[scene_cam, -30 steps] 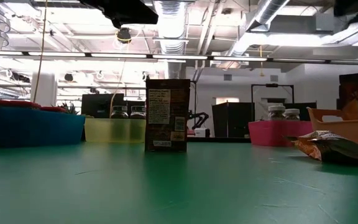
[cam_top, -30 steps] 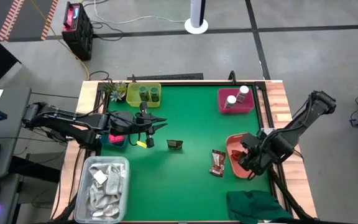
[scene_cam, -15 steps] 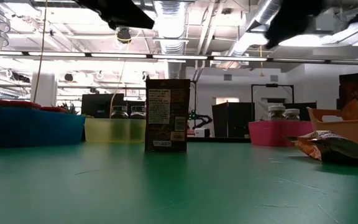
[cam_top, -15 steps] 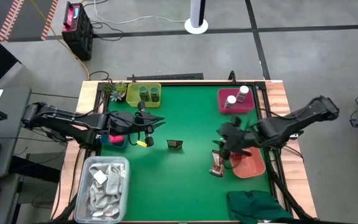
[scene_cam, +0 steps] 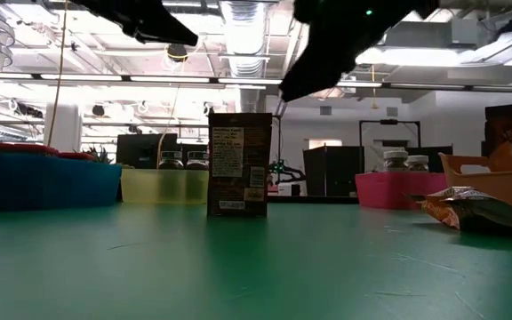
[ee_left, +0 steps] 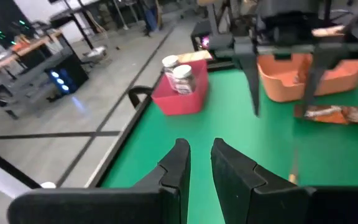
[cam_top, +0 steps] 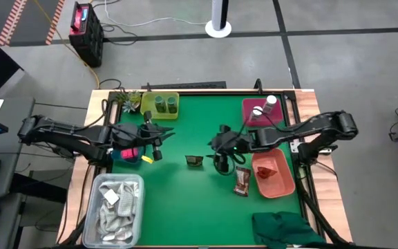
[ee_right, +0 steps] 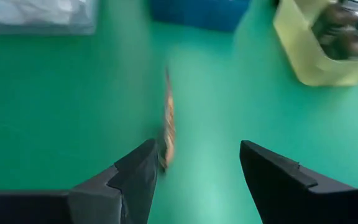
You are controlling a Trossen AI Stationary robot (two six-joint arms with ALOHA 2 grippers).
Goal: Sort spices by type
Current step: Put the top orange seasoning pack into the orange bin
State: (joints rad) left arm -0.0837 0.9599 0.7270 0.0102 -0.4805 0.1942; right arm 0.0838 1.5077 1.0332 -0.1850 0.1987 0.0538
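We count two green jars (cam_top: 164, 104), two white-capped bottles (cam_top: 264, 107), two brown sachets (cam_top: 195, 161), four bins (cam_top: 273, 172), one tub (cam_top: 116, 207).

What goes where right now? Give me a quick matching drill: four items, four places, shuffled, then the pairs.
Items:
1. green jars
2. white-capped bottles
3. standing sachet
4. flat sachet

Places:
A. on the mat beside the orange bin
B. in the yellow bin
C. mid-mat, just ahead of the open right gripper
D. in the pink bin

Pairs: 1-B, 2-D, 3-C, 4-A
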